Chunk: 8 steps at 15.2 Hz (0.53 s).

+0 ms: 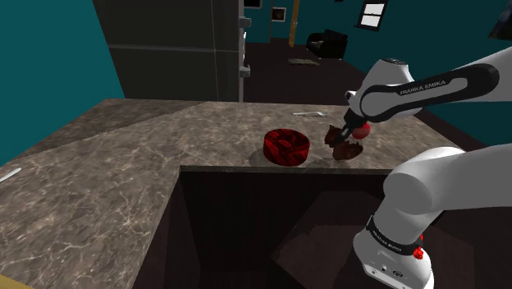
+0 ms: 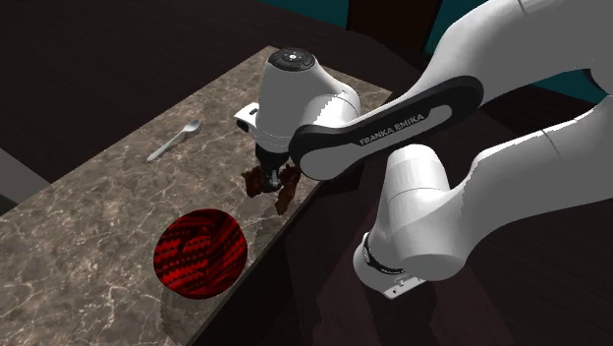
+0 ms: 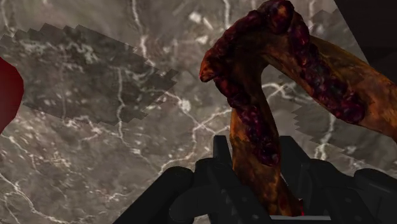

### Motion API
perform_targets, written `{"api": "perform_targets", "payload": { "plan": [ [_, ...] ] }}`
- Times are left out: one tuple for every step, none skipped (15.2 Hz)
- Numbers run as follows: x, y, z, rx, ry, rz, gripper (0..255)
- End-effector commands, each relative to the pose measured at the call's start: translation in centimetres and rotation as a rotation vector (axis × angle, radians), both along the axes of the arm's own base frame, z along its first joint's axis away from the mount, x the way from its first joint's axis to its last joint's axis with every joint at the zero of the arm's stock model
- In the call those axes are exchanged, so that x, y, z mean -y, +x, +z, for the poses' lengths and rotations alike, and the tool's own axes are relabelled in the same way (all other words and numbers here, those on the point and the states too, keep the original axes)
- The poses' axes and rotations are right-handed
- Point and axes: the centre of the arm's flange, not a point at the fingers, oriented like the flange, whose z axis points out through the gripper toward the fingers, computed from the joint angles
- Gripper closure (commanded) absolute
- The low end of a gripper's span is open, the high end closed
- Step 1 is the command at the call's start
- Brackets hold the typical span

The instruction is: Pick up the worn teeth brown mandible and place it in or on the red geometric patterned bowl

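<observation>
The end effector (image 3: 254, 167) is clamped on the mandible (image 3: 251, 89). In the wrist view its black fingers (image 3: 203, 184) are pressed against one brown branch, while the other branch curves away beyond them. In the shoulder view the mandible (image 1: 345, 146) is found right of centre, under the end effector (image 1: 347, 136) and near the front edge of the surface (image 1: 123, 164). Whether it is fully clear of the surface cannot be told. The bowl (image 1: 285, 148) lies just to the left of it in that view, near but apart.

The step in hand is judged to be the carry to the bowl. The mandible is best raised above the bowl's rim before any sideways travel, since the free branch hangs low and could be caught on the rim. The grip is off-centre, so a slow move is advised against swinging. Release is best made over the bowl's middle.

A spoon (image 2: 175, 141) is seen at the upper left of the second exterior view, well apart from the bowl (image 2: 199, 253) and off the likely path. Nothing is seen between mandible and bowl.
</observation>
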Motion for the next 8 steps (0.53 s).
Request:
{"api": "perform_targets", "payload": {
  "plan": [
    [0.0, -0.1, 1.1, 0.000, 0.000, 0.000, 255],
    [0.0, -0.1, 1.6, 0.000, 0.000, 0.000, 255],
    [0.0, -0.1, 2.1, 0.000, 0.000, 0.000, 255],
    [0.0, -0.1, 2.7, 0.000, 0.000, 0.000, 255],
    [0.0, -0.1, 3.2, 0.000, 0.000, 0.000, 255],
    [0.0, -0.1, 3.7, 0.000, 0.000, 0.000, 255],
    [0.0, -0.1, 4.3, 0.000, 0.000, 0.000, 255],
    [0.0, -0.1, 4.8, 0.000, 0.000, 0.000, 255]
  ]
}}
